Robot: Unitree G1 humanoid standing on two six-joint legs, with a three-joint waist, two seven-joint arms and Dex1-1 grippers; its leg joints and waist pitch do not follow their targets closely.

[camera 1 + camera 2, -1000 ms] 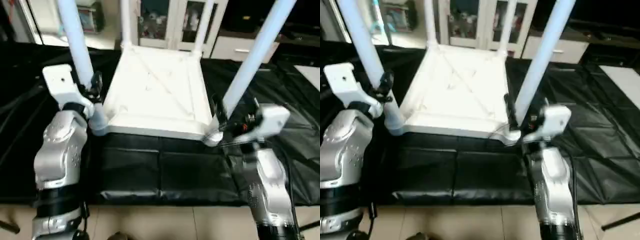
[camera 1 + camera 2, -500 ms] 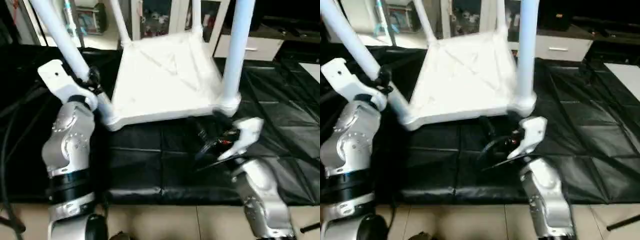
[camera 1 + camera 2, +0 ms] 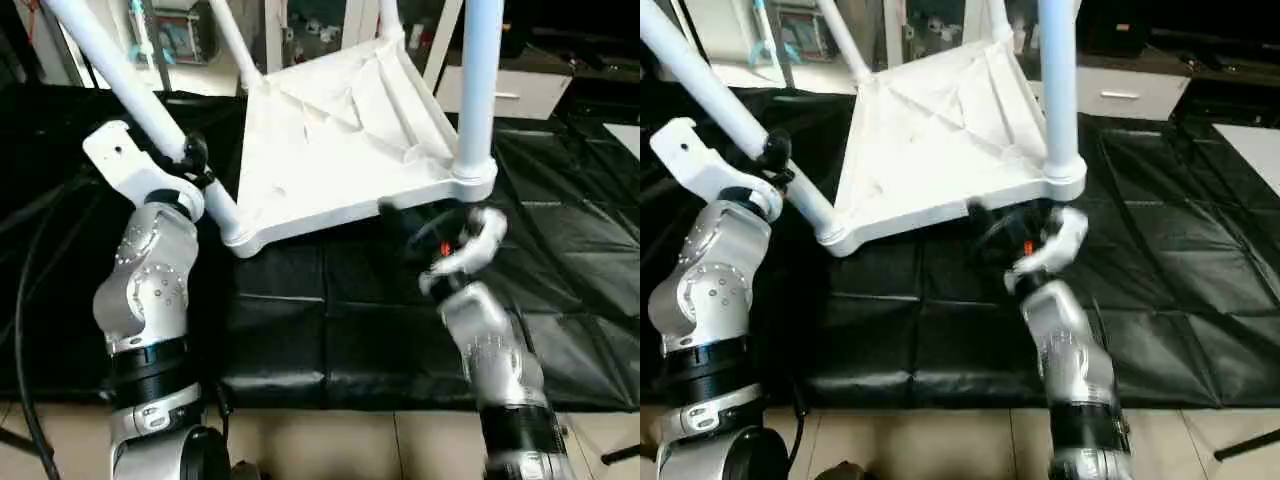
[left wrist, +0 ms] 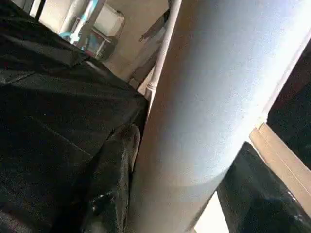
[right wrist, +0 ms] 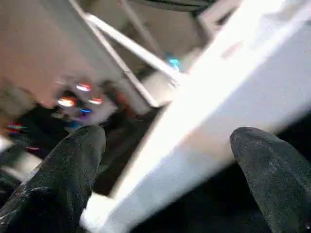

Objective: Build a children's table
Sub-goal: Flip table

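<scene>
The children's table lies upside down and tilted, its X-ribbed white top (image 3: 340, 140) facing me and its legs pointing up. My left gripper (image 3: 192, 163) is shut on the near-left leg (image 3: 130, 85), which leans away to the left. In the left wrist view one black finger (image 4: 114, 170) presses against that leg (image 4: 209, 107). My right gripper (image 3: 415, 222) is open just under the top's near edge, beside the near-right leg (image 3: 478, 90). In the right wrist view the white rim (image 5: 204, 116) runs across between the spread fingers (image 5: 63, 170).
Everything rests on the large work table covered in creased black cloth (image 3: 330, 330), whose front edge lies close to my body. Cabinets (image 3: 520, 90) stand behind it. A pale flat object (image 3: 630, 135) shows at the far right.
My right gripper has let go of the near-right leg, dropped, then come up open under the top's near edge. The table has tilted and swung, its near-left leg leaning further left.
</scene>
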